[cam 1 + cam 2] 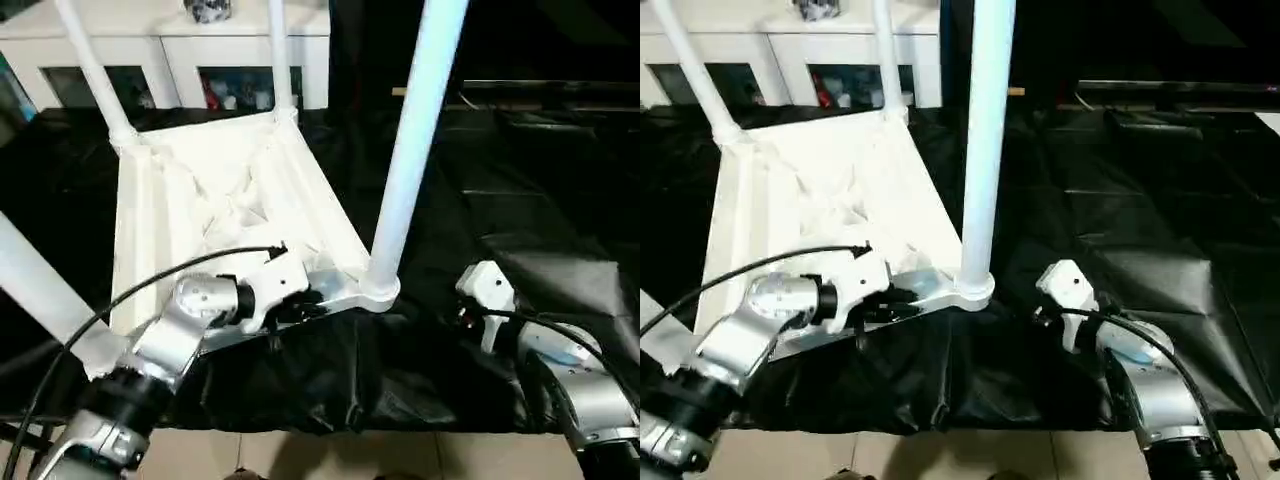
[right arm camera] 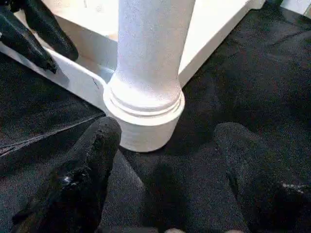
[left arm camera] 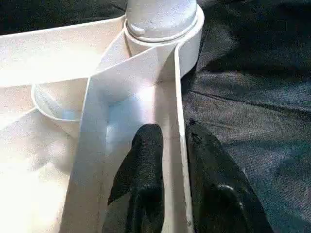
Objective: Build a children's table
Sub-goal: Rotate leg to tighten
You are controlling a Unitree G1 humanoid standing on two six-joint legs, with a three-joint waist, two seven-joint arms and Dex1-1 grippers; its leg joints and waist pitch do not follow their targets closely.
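Note:
The children's table (image 1: 220, 200) lies upside down on a black cloth, ribbed underside up, with its white legs standing upward. The near right leg (image 1: 410, 150) sits in its corner socket (image 2: 146, 111). My left gripper (image 3: 172, 131) straddles the table's front rim just left of that corner, one finger (image 3: 146, 155) inside the rim and one outside; a thin gap shows beside the inner finger, so the jaws stand slightly open. My right gripper (image 2: 170, 127) is low on the cloth just right of that leg's base, fingers wide apart with nothing between them.
Other legs rise at the back left (image 1: 95, 70), back right (image 1: 280, 60) and near left (image 1: 40, 290). A white glass-doored cabinet (image 1: 240, 50) stands behind. The black cloth (image 1: 520, 200) spreads to the right; bare floor (image 1: 330, 455) shows past its front edge.

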